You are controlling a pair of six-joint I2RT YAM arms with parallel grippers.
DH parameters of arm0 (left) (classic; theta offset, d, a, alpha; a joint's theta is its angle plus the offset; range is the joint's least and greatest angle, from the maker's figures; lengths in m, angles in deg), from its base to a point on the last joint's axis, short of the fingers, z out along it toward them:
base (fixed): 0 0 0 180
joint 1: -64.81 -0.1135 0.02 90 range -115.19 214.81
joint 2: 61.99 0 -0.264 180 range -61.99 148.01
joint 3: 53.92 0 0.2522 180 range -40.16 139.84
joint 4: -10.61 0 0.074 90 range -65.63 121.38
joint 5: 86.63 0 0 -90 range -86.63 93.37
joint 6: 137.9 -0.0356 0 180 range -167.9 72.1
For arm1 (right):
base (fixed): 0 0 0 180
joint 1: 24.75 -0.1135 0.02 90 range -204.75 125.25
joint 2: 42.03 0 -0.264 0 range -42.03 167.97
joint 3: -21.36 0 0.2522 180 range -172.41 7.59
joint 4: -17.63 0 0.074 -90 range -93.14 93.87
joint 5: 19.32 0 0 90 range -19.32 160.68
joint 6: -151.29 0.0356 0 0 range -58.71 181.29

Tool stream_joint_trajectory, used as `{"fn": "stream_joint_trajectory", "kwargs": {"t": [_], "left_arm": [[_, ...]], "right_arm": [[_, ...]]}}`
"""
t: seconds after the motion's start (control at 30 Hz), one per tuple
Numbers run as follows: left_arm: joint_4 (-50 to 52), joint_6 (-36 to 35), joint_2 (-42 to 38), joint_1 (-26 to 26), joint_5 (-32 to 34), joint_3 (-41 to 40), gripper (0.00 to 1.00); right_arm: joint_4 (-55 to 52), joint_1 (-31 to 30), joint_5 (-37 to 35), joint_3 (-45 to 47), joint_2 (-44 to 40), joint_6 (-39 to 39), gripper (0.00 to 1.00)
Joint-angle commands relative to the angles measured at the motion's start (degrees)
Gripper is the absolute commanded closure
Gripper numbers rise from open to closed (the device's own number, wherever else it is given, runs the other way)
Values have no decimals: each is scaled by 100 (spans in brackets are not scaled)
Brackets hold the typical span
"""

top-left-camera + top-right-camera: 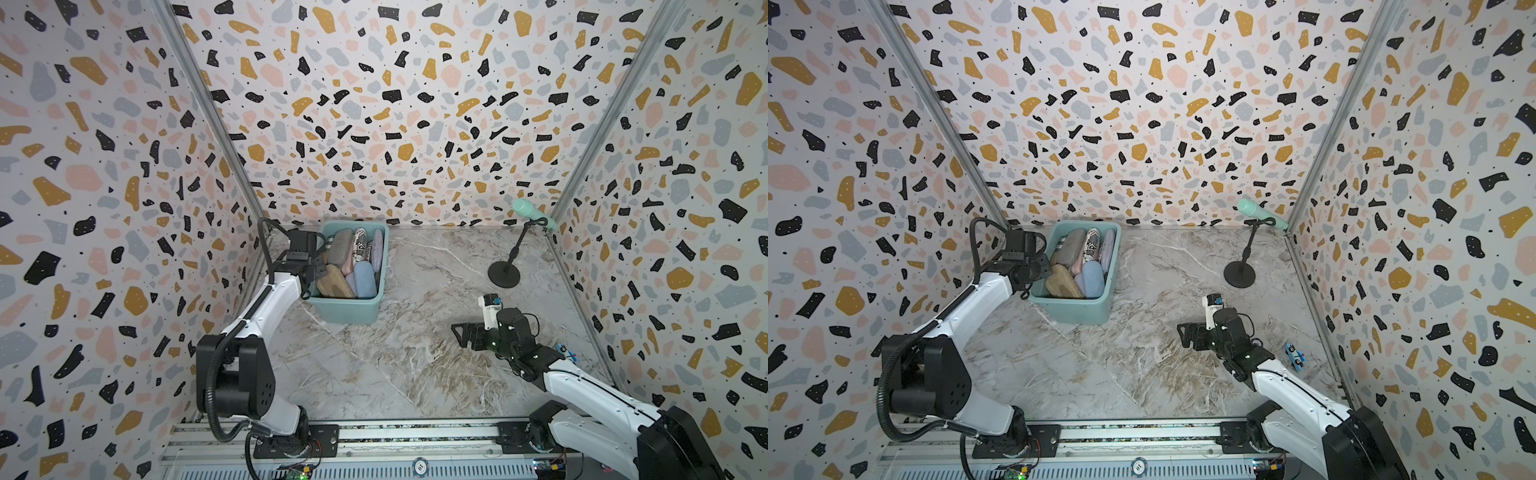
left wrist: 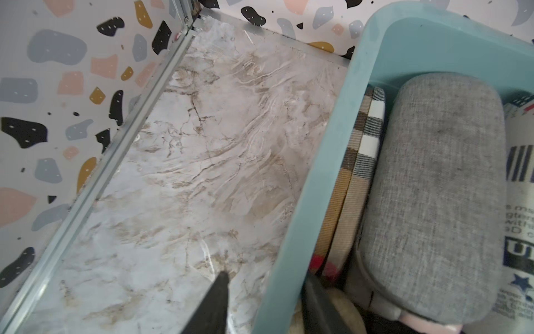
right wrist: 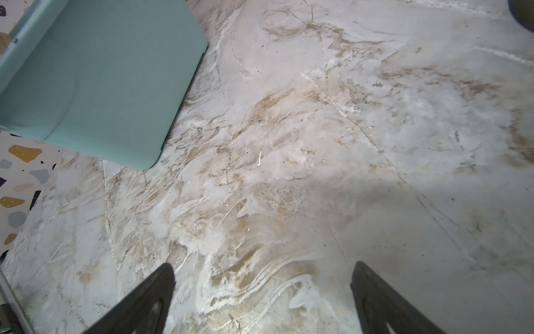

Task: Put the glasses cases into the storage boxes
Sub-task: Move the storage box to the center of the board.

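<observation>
Left gripper [image 2: 267, 282] straddles the storage box [image 1: 349, 311] rim, clamping undetermined; right gripper [image 3: 263, 266] stands open, empty; glasses cases [image 1: 365, 279] fill the box; none visible on table [image 1: 407, 365]; task judged nearly complete.

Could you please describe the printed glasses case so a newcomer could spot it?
Find the teal tub at the back of the marble table. Inside, the printed case lies between the grey fabric case and the lavender case. It alone is white with black newsprint lettering.
</observation>
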Motion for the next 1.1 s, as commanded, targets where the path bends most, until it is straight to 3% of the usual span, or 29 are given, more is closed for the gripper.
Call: {"fn": "stream_joint_trajectory", "kwargs": {"t": [0.0,0.33,0.73,0.87,1.07], "left_arm": [[248,-174,169,-23,-389,33,71],[-142,-291,-618,47,-1759,-430,84],[-503,291,-1526,237,-2201,-984,94],[-690,721,-1857,638,-2029,-1116,99],[-1261,1390,-2166,1642,-1575,-1352,100]], "right_arm": [[29,23,21,-46,-92,-43,3],[44,19,-6,-49,-46,-29,3],[-69,23,-21,-176,-100,22,4],[-122,26,-27,-218,-157,41,4],[-254,19,-81,-351,-177,51,5]]}}
